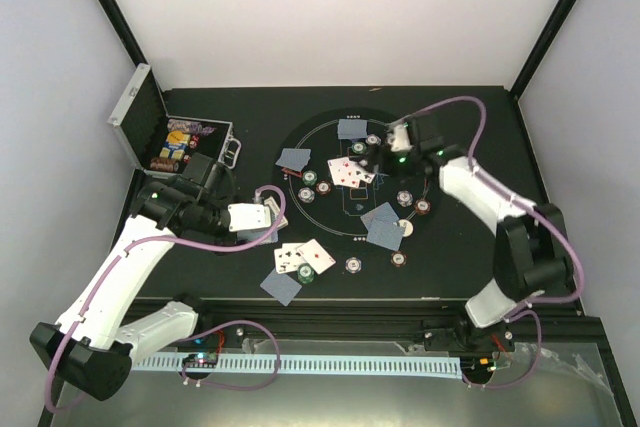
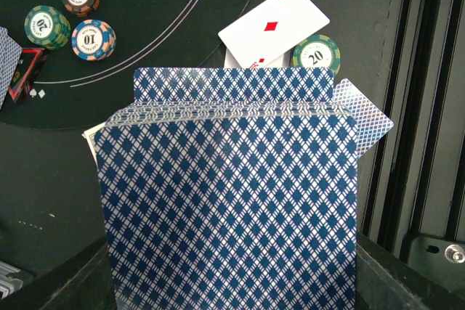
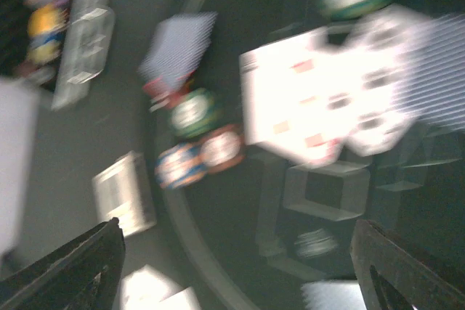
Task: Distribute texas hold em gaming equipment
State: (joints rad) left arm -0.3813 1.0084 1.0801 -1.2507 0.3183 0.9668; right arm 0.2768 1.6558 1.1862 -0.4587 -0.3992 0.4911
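Clamping deck [image 2: 229, 201] in left gripper [image 1: 268, 215], fingers closed on its near end; backs up, long axis running straight away from wrist camera; one card jutting forward past the rest; held just beside near-left rim of mat [image 1: 330, 222].

Lying beyond deck: one ace of diamonds [image 2: 275, 27], face up, long axis slanting up to the right, second face-up card tucked under it; one green chip [image 2: 315, 54] marked 20 touching ace's corner; near card [image 2: 363, 117], face down, peeking out at deck's right side.

Sitting further left on mat: chip cluster [image 2: 93, 39] of three, marked 100, 20 and 10; red marker [image 2: 22, 70] just beside it, cut off by frame edge.

Hanging over mat's middle: right gripper [image 3: 236, 252], fingers spread wide with nothing between; wrist view blurred.

Spread below it: fan [image 1: 350, 172] of face-up cards, count unclear, long axes pointing roughly toward far edge.

Counting face-down cards from above: far card [image 1: 352, 129] at far rim, square to it; left card [image 1: 294, 159] at left rim, slightly turned; overlapping pair [image 1: 385, 227] right of centre; near card off near rim; another just right of face-up fan; six in all.

Also on mat: two right chips [image 1: 404, 197] close together; two rim chips [image 1: 352, 264] apart along near rim; one white disc [image 1: 405, 228] beside pair.

Standing open at far left: case [image 1: 150, 132].
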